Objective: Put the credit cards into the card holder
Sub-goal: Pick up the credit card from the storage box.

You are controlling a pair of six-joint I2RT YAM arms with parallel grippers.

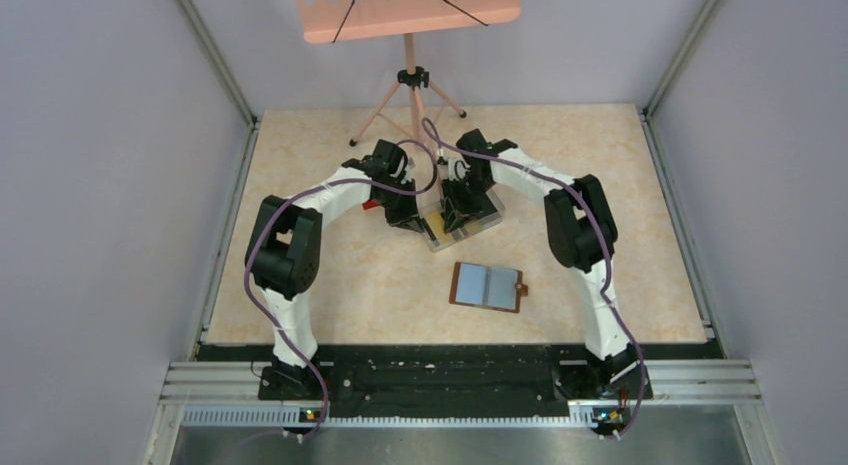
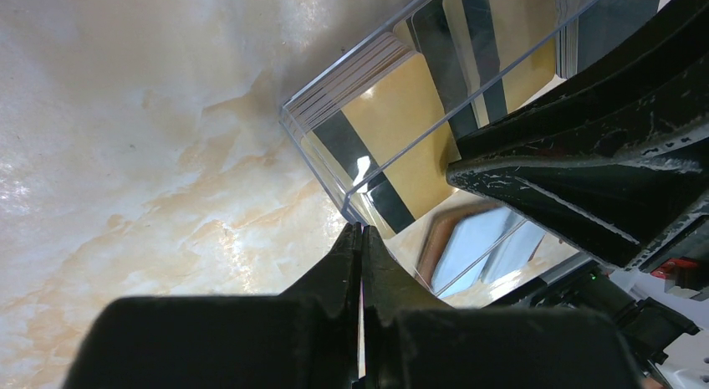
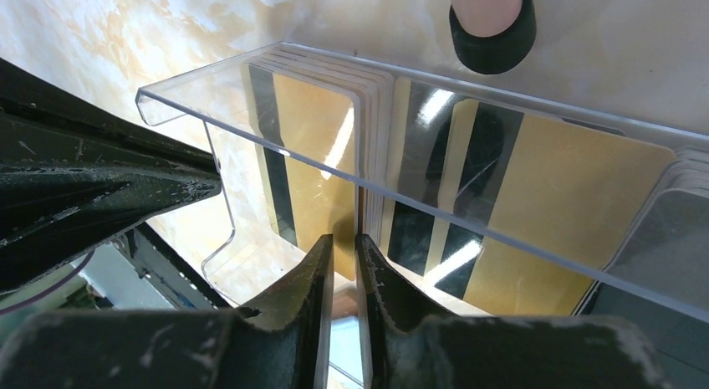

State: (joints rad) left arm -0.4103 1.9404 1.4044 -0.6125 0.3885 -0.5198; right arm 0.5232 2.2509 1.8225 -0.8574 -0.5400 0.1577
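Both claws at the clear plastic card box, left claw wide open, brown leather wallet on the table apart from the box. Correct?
No: the left claw is shut, fingers pressed together, as the left wrist view shows. The rest holds: it and the right claw are at the clear plastic rectangular box, and the brown leather folding wallet lies on the table apart from it.

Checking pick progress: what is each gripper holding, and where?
Left gripper shut on the clear plastic box's thin edge. Right gripper tips at a tan-yellow card's edge; hold cannot be told.
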